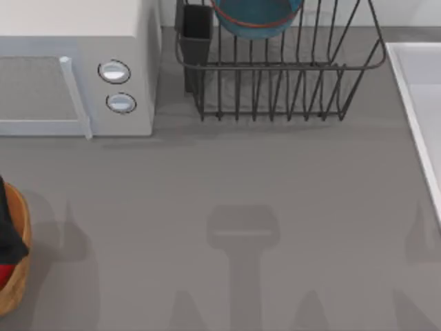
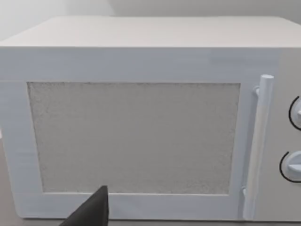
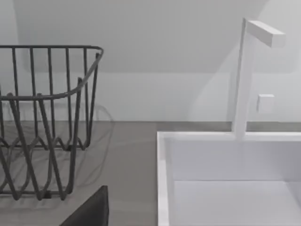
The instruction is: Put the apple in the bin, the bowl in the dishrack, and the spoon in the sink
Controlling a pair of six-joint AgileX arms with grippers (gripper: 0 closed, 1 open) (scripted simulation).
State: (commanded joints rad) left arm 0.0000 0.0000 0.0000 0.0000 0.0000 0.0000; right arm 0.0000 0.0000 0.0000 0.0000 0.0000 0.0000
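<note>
The teal-blue bowl with its reddish rim rests inside the black wire dishrack at the back of the table. At the table's left edge stands the tan bin, and the red apple lies in its dark inside. The pale sink runs along the right edge; its basin lies in front of my right gripper, a dark tip low in the right wrist view. My left gripper faces the microwave door. The spoon is out of view.
A white microwave with two round knobs fills the back left; its door handle is near the left wrist camera. A black cutlery cup sits at the rack's left corner. A white tap rises behind the sink.
</note>
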